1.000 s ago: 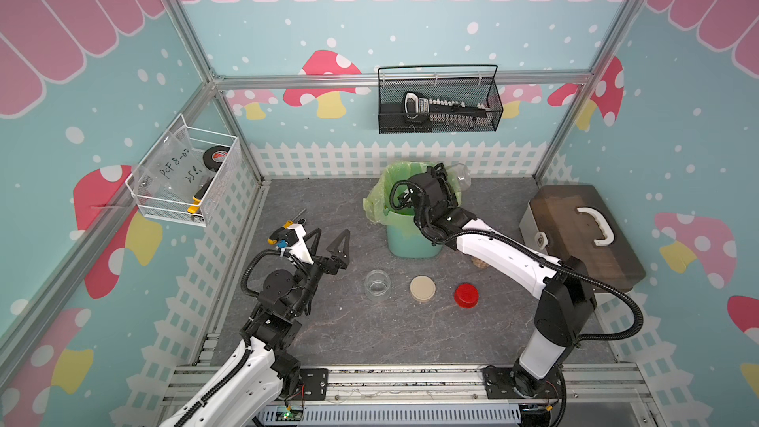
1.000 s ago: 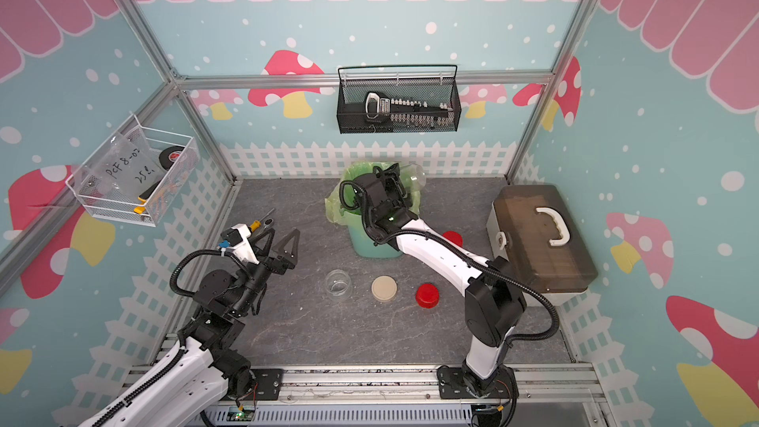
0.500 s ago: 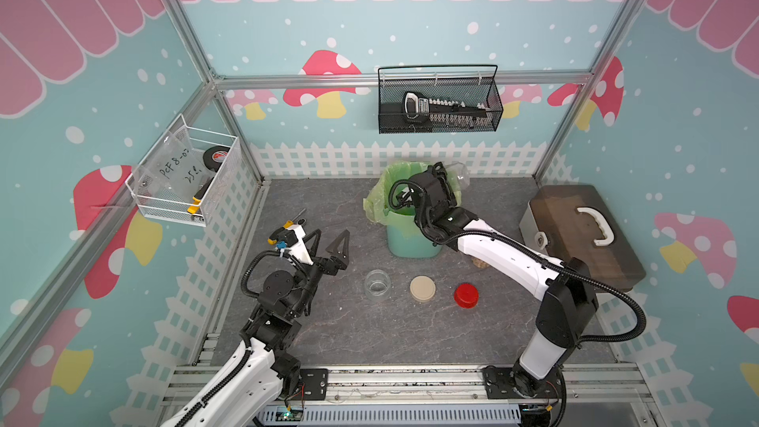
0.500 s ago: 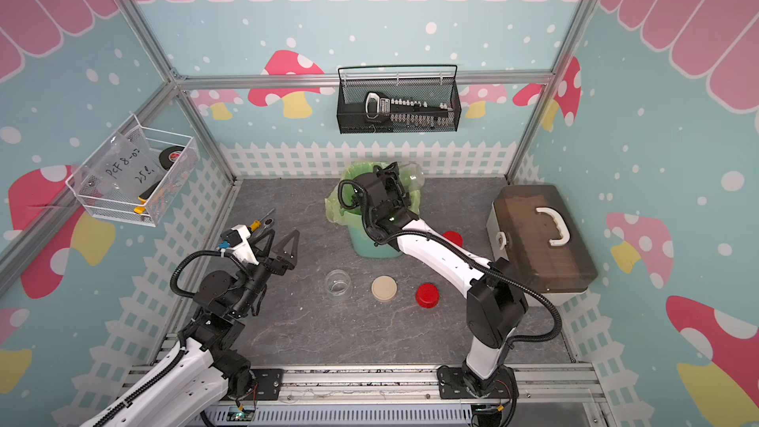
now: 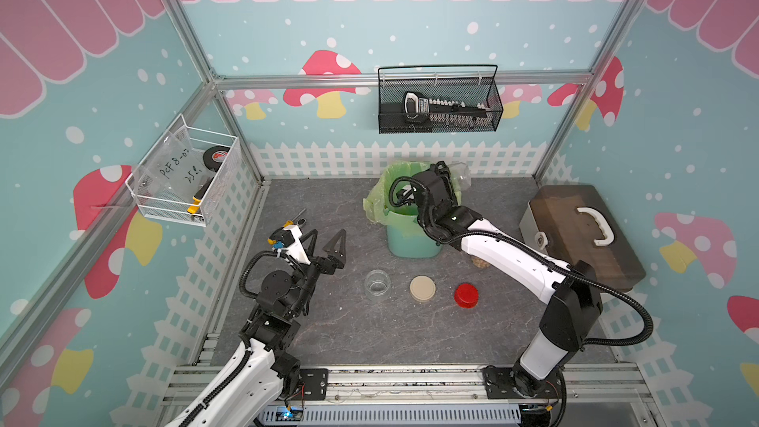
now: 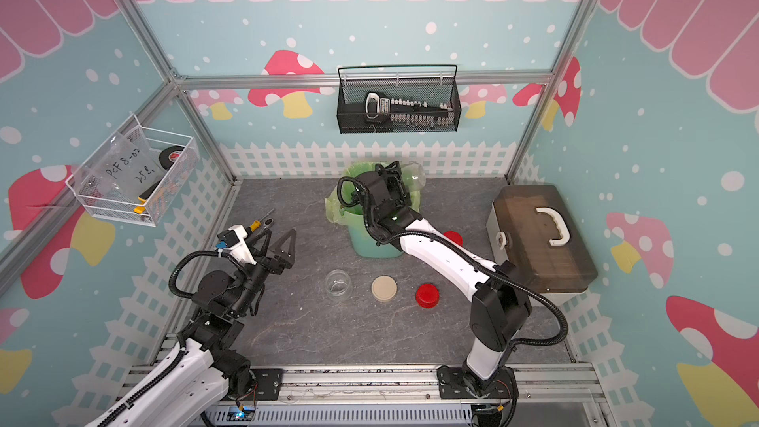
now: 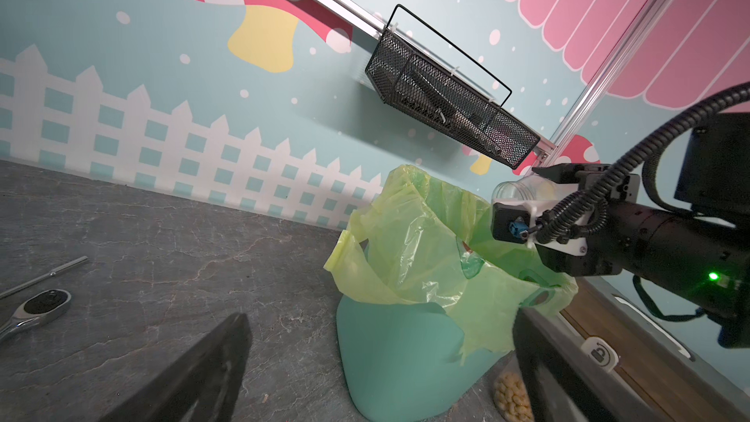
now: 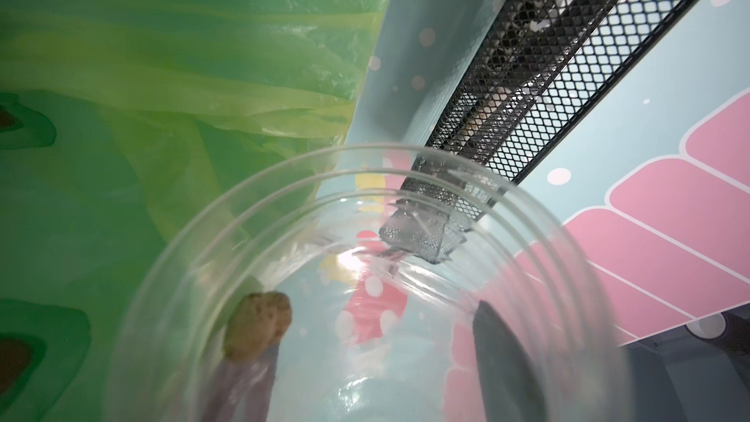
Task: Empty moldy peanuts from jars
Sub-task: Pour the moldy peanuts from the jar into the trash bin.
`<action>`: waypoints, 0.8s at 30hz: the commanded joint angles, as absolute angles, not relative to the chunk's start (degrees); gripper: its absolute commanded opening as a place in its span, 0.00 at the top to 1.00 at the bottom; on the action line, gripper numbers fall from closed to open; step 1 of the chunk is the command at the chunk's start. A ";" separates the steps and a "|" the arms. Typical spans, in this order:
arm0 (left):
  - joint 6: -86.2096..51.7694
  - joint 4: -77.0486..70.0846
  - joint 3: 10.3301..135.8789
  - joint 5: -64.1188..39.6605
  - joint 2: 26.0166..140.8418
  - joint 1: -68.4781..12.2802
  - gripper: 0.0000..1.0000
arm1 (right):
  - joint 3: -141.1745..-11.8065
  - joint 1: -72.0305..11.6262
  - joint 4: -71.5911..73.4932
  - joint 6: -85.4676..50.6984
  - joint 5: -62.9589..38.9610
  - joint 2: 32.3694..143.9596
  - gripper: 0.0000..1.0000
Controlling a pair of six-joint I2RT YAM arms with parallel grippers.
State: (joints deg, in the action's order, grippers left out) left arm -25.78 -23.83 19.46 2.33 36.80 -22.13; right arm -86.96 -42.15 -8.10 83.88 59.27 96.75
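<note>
Jar (image 8: 365, 298) tipped above teal bin (image 5: 410, 240), clamped in right gripper (image 5: 448, 176), hardly moved over the last second; one peanut (image 8: 259, 324) seemingly stuck inside. Left gripper (image 5: 328, 236) idle, fingers spread wide. Emptying likely unfinished.

Both top views look steeply down from high over the front rail (image 5: 390, 379), taking in the whole floor (image 5: 369, 334). The left wrist view faces past the left gripper (image 7: 381, 318) to the bin (image 7: 389, 363) ahead. The right wrist view peers, very close, into the jar (image 8: 385, 298) the right gripper (image 8: 373, 363) holds; every view shares the bin.
</note>
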 commanded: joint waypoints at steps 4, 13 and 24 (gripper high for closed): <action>-27.50 -24.72 18.85 1.58 36.22 -21.64 0.01 | -88.32 -41.64 -9.64 81.15 58.38 93.68 0.42; -28.08 -24.95 18.81 1.19 36.35 -21.23 0.01 | -87.56 -41.84 -10.53 81.15 59.40 95.36 0.42; -28.56 -25.36 18.72 0.64 36.84 -20.83 0.01 | -87.39 -41.84 -11.25 77.11 58.12 95.38 0.41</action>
